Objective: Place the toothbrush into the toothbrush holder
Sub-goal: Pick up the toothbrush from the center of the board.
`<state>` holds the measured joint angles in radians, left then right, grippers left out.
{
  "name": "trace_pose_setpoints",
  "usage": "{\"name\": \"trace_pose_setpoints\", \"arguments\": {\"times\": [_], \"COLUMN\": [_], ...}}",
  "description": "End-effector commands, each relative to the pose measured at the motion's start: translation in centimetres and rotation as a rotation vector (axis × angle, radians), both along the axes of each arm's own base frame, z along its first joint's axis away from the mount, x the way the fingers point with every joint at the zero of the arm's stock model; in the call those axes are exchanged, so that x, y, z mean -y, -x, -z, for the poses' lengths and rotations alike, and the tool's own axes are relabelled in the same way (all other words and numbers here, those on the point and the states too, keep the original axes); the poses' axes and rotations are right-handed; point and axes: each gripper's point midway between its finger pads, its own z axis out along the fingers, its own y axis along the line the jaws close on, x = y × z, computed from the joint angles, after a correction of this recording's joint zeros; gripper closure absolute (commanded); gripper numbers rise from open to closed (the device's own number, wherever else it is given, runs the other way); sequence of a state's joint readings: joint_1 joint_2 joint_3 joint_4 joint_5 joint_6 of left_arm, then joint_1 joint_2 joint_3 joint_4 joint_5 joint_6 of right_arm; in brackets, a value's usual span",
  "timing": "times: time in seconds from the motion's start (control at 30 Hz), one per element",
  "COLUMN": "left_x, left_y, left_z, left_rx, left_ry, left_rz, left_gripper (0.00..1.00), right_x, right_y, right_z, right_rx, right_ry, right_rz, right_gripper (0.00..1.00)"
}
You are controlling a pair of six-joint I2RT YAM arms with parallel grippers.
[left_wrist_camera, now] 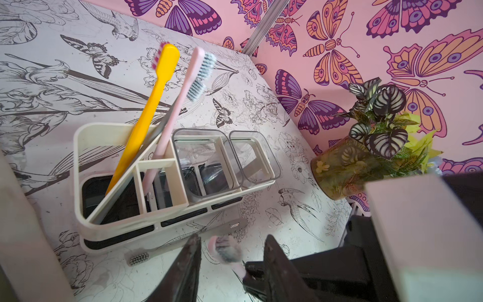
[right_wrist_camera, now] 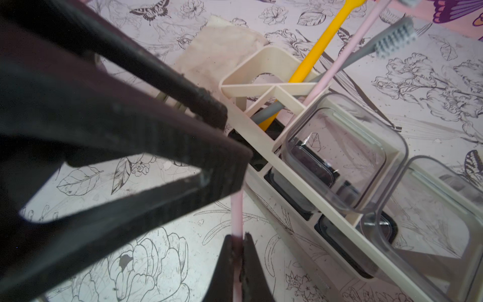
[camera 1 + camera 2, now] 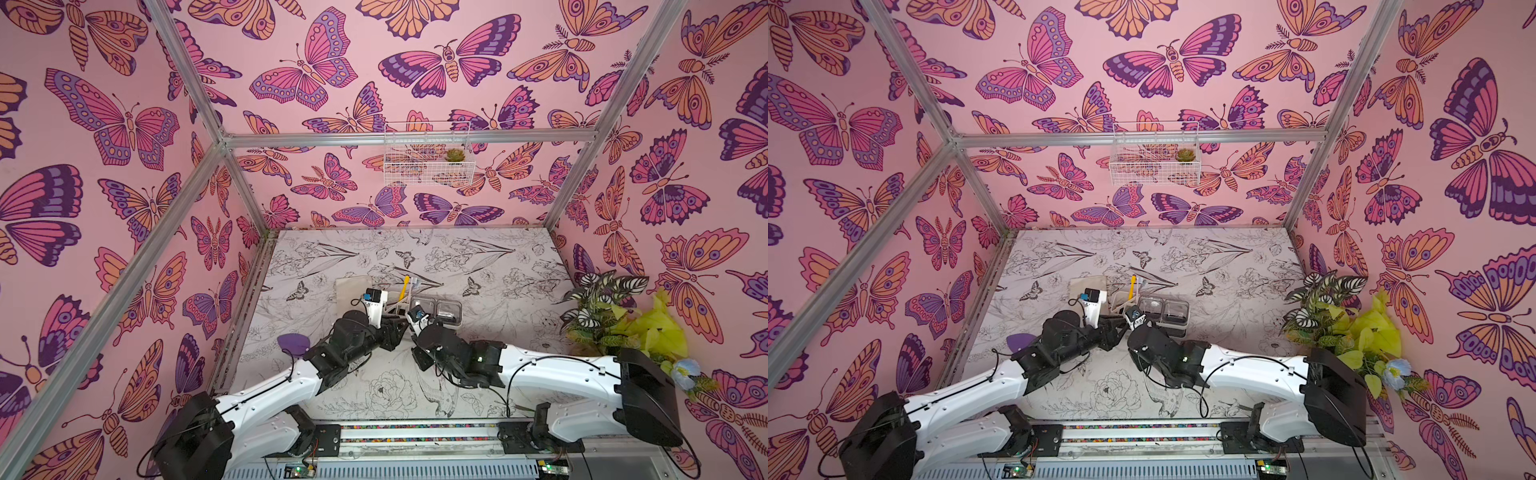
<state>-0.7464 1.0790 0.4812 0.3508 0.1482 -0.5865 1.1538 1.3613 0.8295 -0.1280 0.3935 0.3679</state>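
Observation:
The white toothbrush holder (image 1: pixel 78 146) stands mid-table and shows in both top views (image 3: pixel 446 309) (image 3: pixel 1163 309). A yellow toothbrush (image 1: pixel 146 112), a pink one (image 1: pixel 180 104) and a grey one (image 2: pixel 392 39) lean in its slotted end. My right gripper (image 2: pixel 237 243) is shut on the handle of another pink toothbrush (image 2: pixel 236 209), just in front of the holder. That brush's bristled head (image 1: pixel 226 249) sits between the jaws of my left gripper (image 1: pixel 232 251), which stand open with a gap on each side.
A grey toothbrush (image 1: pixel 198 230) lies flat on the table along the holder's front. A potted plant (image 3: pixel 598 316) stands at the right wall. A purple piece (image 3: pixel 293 343) lies left of the arms, and a pale cloth (image 3: pixel 351 286) lies at the left end of the holder. A wire basket (image 3: pixel 428 153) hangs on the back wall.

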Motion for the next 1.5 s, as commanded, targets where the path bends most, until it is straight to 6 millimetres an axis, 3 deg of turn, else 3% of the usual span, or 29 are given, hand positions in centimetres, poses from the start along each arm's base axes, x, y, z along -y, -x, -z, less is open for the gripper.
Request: {"name": "trace_pose_setpoints", "arguments": {"times": [0.0, 0.23, 0.83, 1.03, 1.47], "left_x": [0.6, 1.2, 1.2, 1.1, 1.2], "left_y": [-0.2, -0.4, -0.8, -0.8, -0.7], "left_z": [-1.8, -1.7, -1.9, -2.1, -2.3], "left_rx": [0.021, 0.005, 0.028, 0.042, 0.053], "left_ry": [0.041, 0.053, 0.049, 0.044, 0.043], "left_rz": [0.021, 0.033, 0.024, 0.023, 0.033], "left_gripper": [0.6, 0.6, 0.61, 0.77, 0.92], "right_x": [-0.4, 0.1, -0.6, -0.7, -0.9], "right_y": [-0.4, -0.4, -0.3, -0.4, -0.6], "right_z": [-2.3, -3.3, -3.5, -3.3, -2.8], "right_rx": [0.058, 0.083, 0.085, 0.083, 0.078], "right_ry": [-0.048, -0.09, -0.122, -0.119, -0.115], "right_rz": [-0.002, 0.009, -0.007, -0.002, 0.0], "right_gripper": [1.0, 1.0, 1.0, 1.0, 1.0]}}
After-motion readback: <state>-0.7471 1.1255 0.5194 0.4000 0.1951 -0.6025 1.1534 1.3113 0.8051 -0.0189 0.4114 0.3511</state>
